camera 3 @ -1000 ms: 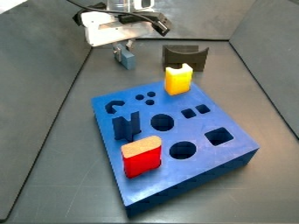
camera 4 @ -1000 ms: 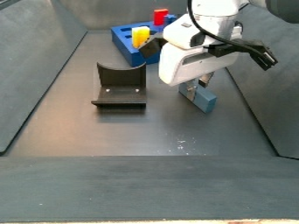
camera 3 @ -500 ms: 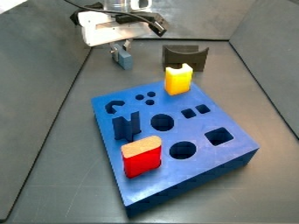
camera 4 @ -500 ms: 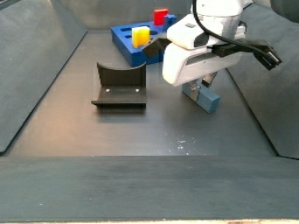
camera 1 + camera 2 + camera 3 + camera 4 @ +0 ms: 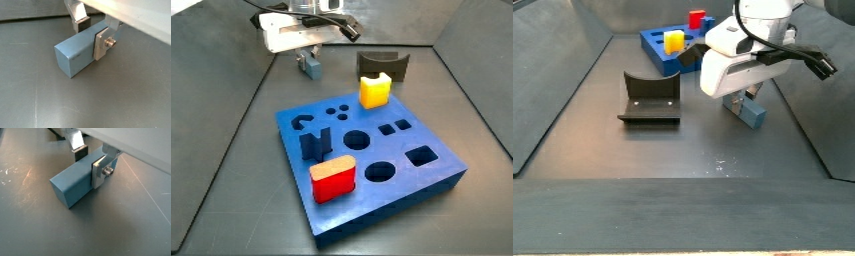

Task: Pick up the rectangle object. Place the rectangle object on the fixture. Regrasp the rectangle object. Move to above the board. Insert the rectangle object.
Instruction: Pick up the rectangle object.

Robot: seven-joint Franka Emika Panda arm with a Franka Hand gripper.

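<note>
Wrist views: tool clamping rectangle object, fixture barely seen in the second.

You see a white-shelled gripper with black cables looping at two o'clock, flat silver screw-fastened fingers, dark pads.

end effector low, fingers clamped, gripping

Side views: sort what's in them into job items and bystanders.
Job items: rectangle object, held between the end effector fingers over the floor; fixture; board.

Bystanders: yellow block, red block, dark navy upright piece, all on the board.
</note>
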